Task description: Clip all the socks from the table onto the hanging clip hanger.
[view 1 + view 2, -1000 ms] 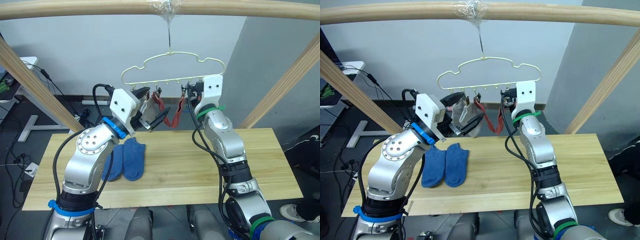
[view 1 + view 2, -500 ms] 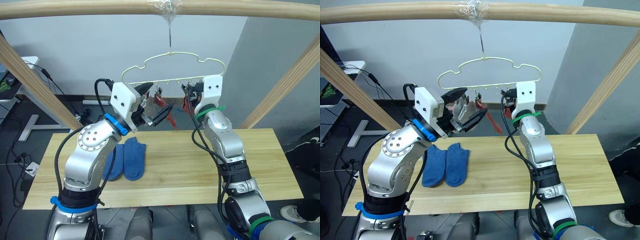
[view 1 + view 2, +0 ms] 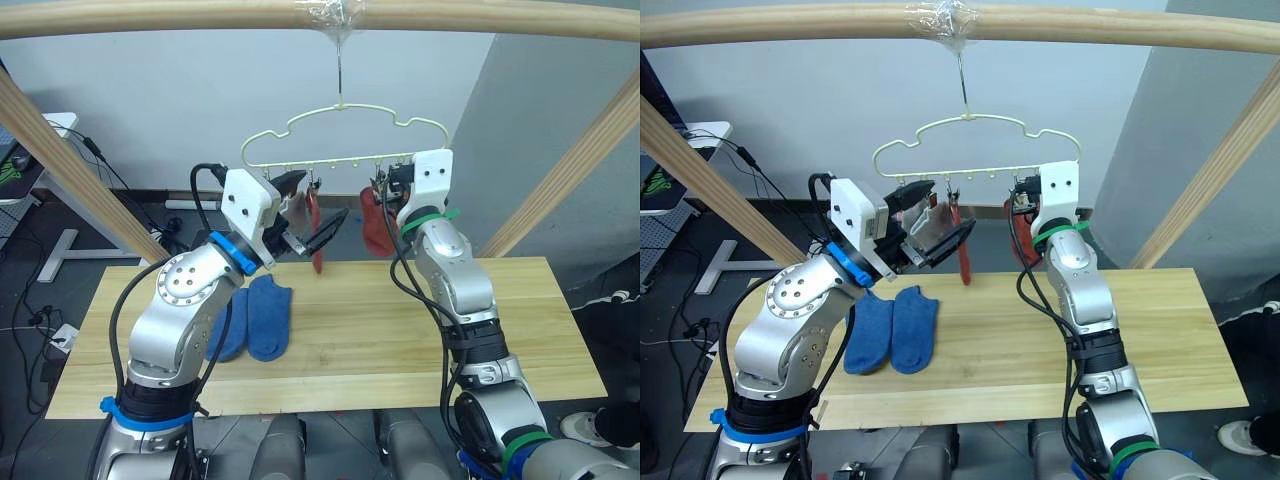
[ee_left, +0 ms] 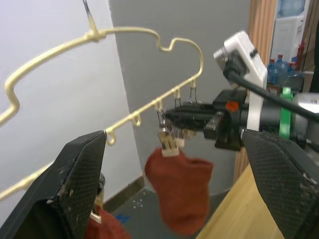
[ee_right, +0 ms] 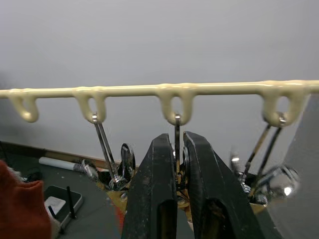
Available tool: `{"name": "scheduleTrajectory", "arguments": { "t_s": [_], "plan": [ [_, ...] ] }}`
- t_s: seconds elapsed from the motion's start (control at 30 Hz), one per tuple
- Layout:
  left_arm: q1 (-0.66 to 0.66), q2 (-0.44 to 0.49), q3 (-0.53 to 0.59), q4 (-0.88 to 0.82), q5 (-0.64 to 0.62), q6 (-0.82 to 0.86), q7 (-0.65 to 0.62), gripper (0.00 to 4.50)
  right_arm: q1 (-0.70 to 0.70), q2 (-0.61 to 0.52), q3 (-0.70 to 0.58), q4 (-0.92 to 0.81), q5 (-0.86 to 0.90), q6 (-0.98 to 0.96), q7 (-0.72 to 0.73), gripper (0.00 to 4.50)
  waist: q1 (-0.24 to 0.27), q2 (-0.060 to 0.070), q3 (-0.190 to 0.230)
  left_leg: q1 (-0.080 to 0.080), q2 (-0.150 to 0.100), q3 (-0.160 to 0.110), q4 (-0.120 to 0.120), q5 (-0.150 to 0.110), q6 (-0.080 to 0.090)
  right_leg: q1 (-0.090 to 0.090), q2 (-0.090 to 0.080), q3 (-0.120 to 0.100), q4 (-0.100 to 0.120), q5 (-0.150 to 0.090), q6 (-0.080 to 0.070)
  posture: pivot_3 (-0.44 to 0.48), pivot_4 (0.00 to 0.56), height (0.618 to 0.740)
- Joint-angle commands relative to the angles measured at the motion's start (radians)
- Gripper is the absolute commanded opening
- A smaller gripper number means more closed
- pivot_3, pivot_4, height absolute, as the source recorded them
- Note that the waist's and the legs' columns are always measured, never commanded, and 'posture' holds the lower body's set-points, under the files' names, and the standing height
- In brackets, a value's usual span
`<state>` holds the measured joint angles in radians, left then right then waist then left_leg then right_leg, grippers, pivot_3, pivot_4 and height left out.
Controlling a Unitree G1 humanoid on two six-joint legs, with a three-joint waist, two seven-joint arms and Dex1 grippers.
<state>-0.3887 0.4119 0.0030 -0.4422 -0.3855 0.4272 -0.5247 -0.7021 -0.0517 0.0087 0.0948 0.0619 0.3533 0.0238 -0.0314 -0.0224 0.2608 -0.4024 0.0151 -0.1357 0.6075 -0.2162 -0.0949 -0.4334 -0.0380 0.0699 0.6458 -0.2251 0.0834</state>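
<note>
The pale yellow clip hanger hangs from the top pole. One rust-red sock hangs from a clip beside my right gripper. In the right wrist view that gripper is shut on a metal clip. A second rust-red sock hangs edge-on, and a grey sock hangs by my left gripper. The left gripper is open wide with nothing held, and the red sock hangs beyond its fingers. Two blue socks lie side by side on the table.
A round wooden pole crosses overhead. Slanted poles stand at the left and right. A white desk with cables sits behind on the left.
The red sock that stretched between the two grippers now hangs straight down from its clip by the right gripper. The left gripper has risen a little and stays open.
</note>
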Motion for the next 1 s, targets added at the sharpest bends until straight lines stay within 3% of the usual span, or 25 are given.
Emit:
{"name": "scheduleTrajectory", "arguments": {
  "t_s": [0.03,0.13,0.27,0.4,0.67,1.0],
  "plan": [
    [0.067,-0.019,-0.006,-0.054,-0.018,0.059,0.042,4.5,-0.024,-0.027,-0.012,-0.047,0.019,0.02,0.048,0.01,-0.001,0.0,0.0,0.0,0.0,0.0,0.0,0.0,0.0,0.0,0.0,0.0,0.0,0.0,0.0,0.118,0.244,0.74],
    [0.233,-0.01,-0.007,0.007,0.029,0.122,0.091,4.5,-0.029,-0.078,-0.012,-0.082,0.056,0.116,0.128,0.01,-0.005,0.0,0.0,0.001,0.0,0.001,0.0,0.0,0.0,0.0,0.0,0.001,0.0,0.0,0.0,0.104,0.247,0.74],
    [0.326,0.034,-0.045,0.128,0.174,0.082,0.144,4.5,-0.031,-0.107,-0.036,-0.125,0.088,0.192,0.149,0.01,-0.001,0.001,0.0,0.001,0.0,0.0,0.0,0.0,0.0,-0.001,0.001,0.0,0.001,-0.001,0.0,0.101,0.252,0.74],
    [0.324,0.001,-0.026,0.219,0.2,0.076,0.184,4.5,-0.026,-0.123,-0.045,-0.148,0.092,0.227,0.155,0.01,0.005,0.001,0.001,0.0,0.0,0.0,0.001,0.0,0.0,0.0,0.0,0.0,0.001,-0.005,-0.003,0.101,0.252,0.74],
    [0.198,-0.098,-0.028,0.526,0.292,-0.019,0.278,4.5,-0.02,-0.125,-0.04,-0.16,0.087,0.253,0.15,0.01,0.004,0.001,0.001,0.0,0.0,0.0,0.001,0.0,0.0,0.0,0.0,0.0,0.0,-0.001,0.0,0.105,0.255,0.74],
    [0.154,-0.145,-0.069,0.685,0.278,0.029,0.183,4.5,-0.009,-0.133,-0.044,-0.182,0.087,0.287,0.149,0.01,0.003,0.001,0.001,0.0,0.0,0.0,0.001,0.0,0.0,0.0,0.0,0.0,0.001,-0.001,0.002,0.076,0.26,0.74]
  ]
}}
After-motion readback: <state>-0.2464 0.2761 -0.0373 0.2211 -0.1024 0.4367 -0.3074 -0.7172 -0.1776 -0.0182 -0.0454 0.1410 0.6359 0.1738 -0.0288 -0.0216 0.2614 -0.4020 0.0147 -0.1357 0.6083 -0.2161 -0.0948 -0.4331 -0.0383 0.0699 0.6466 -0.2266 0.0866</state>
